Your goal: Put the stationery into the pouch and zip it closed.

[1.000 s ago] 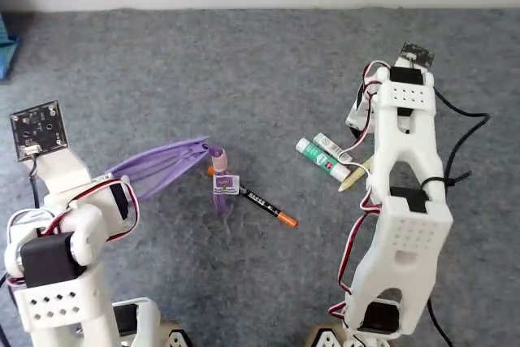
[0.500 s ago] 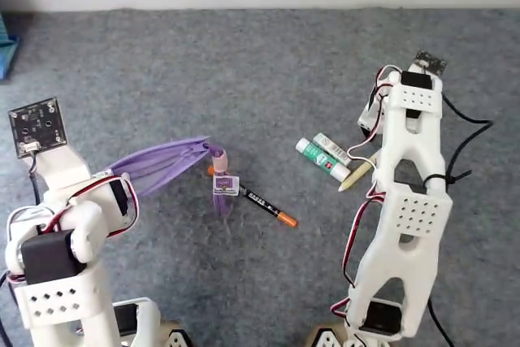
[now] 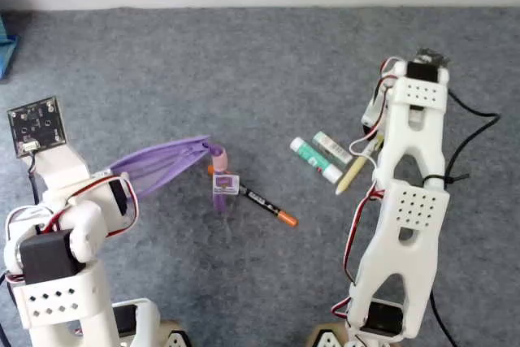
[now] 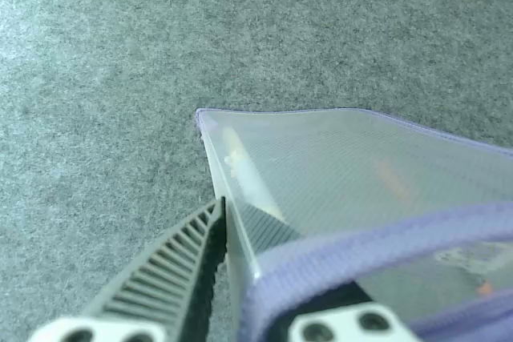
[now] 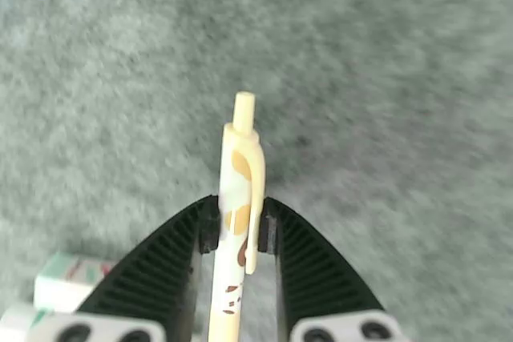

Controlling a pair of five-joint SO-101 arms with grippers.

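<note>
My left gripper (image 4: 229, 226) is shut on the edge of the translucent purple pouch (image 4: 361, 174), which stretches over the grey carpet toward the middle (image 3: 158, 164). Its zip end with a pink pull and a label (image 3: 225, 184) lies by a black pen with an orange tip (image 3: 264, 203). My right gripper (image 5: 239, 212) is shut on a cream pen (image 5: 239, 190), seen slanted beside the right arm (image 3: 354, 172). A green and white glue stick (image 3: 315, 159) and a small white tube (image 3: 332, 146) lie just left of that pen.
Grey carpet (image 3: 268, 71) covers the whole work area, with a pale wall strip along the far edge. A blue object (image 3: 4, 46) pokes in at the far left edge. Both arm bases stand at the near edge.
The right arm's gripper has closed on the cream pen. The glue stick has slid a little left. The left arm has kept still.
</note>
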